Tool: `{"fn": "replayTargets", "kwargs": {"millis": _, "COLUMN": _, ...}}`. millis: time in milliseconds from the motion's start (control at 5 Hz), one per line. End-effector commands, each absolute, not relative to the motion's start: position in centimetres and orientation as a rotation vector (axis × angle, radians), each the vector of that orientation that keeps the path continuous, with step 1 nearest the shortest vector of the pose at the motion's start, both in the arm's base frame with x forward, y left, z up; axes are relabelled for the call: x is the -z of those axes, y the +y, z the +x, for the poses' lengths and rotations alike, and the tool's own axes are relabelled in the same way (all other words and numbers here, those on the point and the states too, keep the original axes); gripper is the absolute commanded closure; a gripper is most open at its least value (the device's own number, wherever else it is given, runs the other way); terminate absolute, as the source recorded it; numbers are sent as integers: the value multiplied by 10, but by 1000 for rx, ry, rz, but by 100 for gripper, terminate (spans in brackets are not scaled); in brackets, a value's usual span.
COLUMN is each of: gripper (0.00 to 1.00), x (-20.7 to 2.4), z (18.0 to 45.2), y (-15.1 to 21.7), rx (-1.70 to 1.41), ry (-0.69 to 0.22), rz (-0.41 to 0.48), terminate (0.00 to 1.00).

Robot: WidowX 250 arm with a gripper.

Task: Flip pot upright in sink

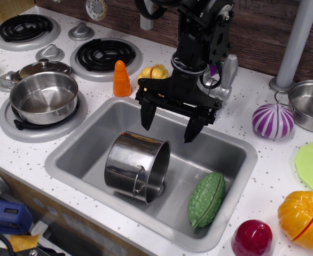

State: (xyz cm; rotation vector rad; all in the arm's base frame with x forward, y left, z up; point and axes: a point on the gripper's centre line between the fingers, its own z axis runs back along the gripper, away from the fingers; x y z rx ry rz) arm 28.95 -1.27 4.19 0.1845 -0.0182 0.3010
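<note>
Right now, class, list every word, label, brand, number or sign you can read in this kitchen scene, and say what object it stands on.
None: no readable text shows anywhere in this view.
The pot lying on its side in the sink carries no label.
The end effector and its black arm show no legible marking.
The round white object on the wall at the top has small dots, not readable characters.

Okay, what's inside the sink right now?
The sink holds the pot, lying on its side, and a green bumpy vegetable beside it. The open gripper hangs above. Whatever is under the pot is hidden.
</note>
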Motion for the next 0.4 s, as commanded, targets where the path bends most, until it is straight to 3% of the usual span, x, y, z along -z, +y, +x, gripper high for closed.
{"fn": "replayTargets", "kwargs": {"millis": 0, "gripper": 0, "x": -42, "z": 290, "y": -13, "rx": -301, "ry": -18, "rz": 185, "terminate": 0}}
{"fn": "replayTargets", "kwargs": {"millis": 200, "gripper": 0, "x": -45, "z": 288, "y": -15, "rx": -286, "ry": -22, "rz": 260, "terminate": 0}}
